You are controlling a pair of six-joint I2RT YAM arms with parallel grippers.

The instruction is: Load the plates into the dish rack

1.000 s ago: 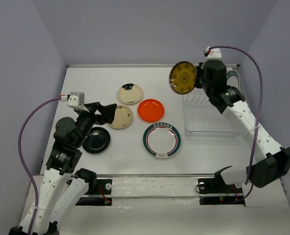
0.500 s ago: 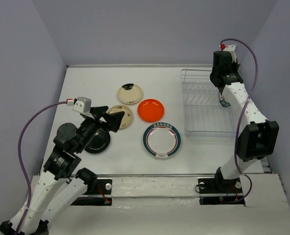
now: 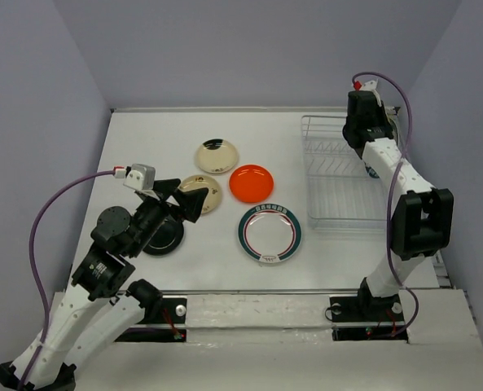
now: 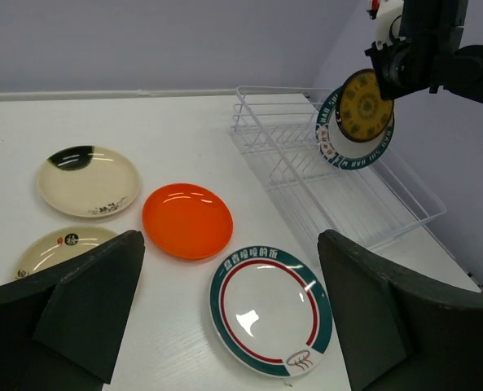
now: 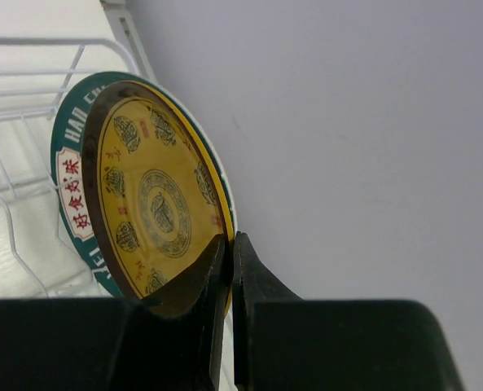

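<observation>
Pinching the amber plate (image 4: 363, 106) beside the lone teal-rimmed plate (image 4: 349, 156) in the dish rack (image 4: 274, 88), right jaws leave five plates (image 4: 186, 220) on the table (image 4: 176, 114); left jaws gape.

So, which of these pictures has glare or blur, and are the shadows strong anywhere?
Left wrist view: sharp, small white glare spots on the flat teal-rimmed plate and on the orange plate. Right wrist view: the amber plate is clear, the dark fingers of the right gripper before it look soft. Top external view: even light, faint shadows only.
</observation>
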